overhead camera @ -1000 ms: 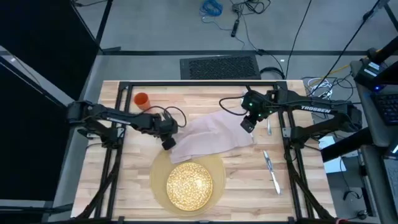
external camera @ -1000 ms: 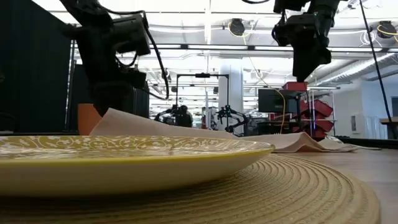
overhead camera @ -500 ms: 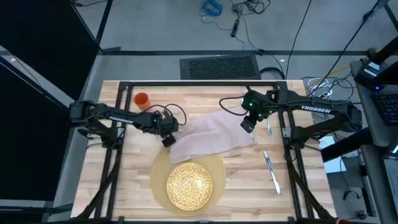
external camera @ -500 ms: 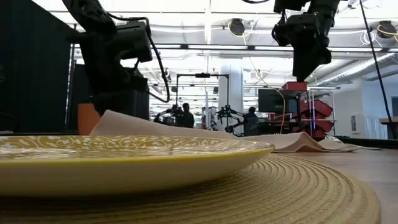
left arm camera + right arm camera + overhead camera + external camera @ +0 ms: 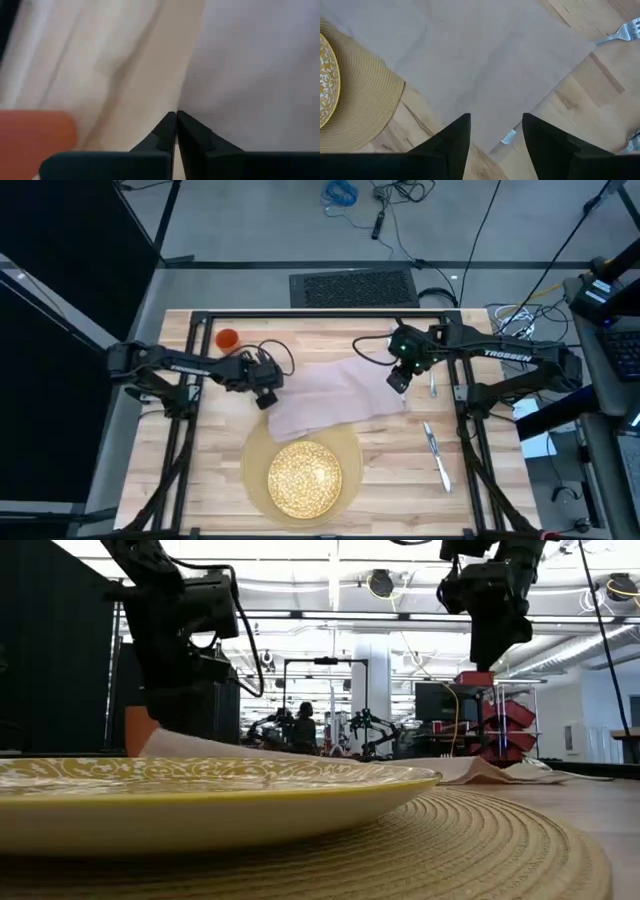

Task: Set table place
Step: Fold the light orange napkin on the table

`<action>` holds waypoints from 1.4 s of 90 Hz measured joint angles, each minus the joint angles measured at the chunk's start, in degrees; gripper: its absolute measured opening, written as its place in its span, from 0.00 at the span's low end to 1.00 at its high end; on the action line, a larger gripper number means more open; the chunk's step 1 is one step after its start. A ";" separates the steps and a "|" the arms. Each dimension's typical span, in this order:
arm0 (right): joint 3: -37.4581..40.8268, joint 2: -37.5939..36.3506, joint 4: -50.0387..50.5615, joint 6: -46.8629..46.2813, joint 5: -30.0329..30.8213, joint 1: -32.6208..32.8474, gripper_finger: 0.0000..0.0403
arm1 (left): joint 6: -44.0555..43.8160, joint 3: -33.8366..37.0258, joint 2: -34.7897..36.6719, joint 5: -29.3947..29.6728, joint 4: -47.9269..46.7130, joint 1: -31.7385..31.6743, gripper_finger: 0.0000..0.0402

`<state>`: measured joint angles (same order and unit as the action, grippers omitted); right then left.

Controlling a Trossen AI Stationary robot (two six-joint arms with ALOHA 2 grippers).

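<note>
While I am watching from above, the left pincer [image 5: 264, 399] is sitting at the left edge of the napkin [image 5: 335, 397], and its wrist camera is showing the two fingers [image 5: 167, 132] pressed tip to tip against the pale cloth, so I am reading it as closed on the napkin. The right pincer [image 5: 397, 381] is hanging over the napkin's right edge with its fingers [image 5: 451, 142] spread wide and gripping nothing. The napkin is lying across the middle of the counter [image 5: 200, 470], its near edge overlapping the far rim of the mat [image 5: 252, 470], on which the plate [image 5: 304, 478] is resting. The orange cup [image 5: 227, 339] is standing at the far left, well apart from the mat and just behind the left arm. The fork [image 5: 618, 33] is lying just off the napkin's right corner, and more cutlery [image 5: 436, 454] is lying on the bare wood to the right of the mat. In the level view the plate and mat are filling the foreground and blocking most of the napkin; a person [image 5: 303, 726] is showing in the room beyond.
</note>
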<state>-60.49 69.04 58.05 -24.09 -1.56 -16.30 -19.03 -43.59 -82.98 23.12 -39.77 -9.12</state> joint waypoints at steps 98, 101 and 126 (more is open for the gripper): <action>0.00 23.22 -35.85 7.40 -18.25 6.23 0.26 | 3.10 0.04 0.33 -2.00 -1.00 -7.79 0.00; 0.00 24.82 -37.36 7.40 -18.13 6.56 0.23 | 3.38 0.04 0.33 -2.04 -0.95 -7.79 0.00; 0.02 30.58 -47.73 7.79 -16.50 7.83 0.01 | 4.53 0.04 0.31 -2.05 -0.39 -7.79 0.00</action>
<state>-60.47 99.62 10.32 -16.29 -18.06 -8.47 -14.49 -43.55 -82.67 21.07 -40.16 -16.91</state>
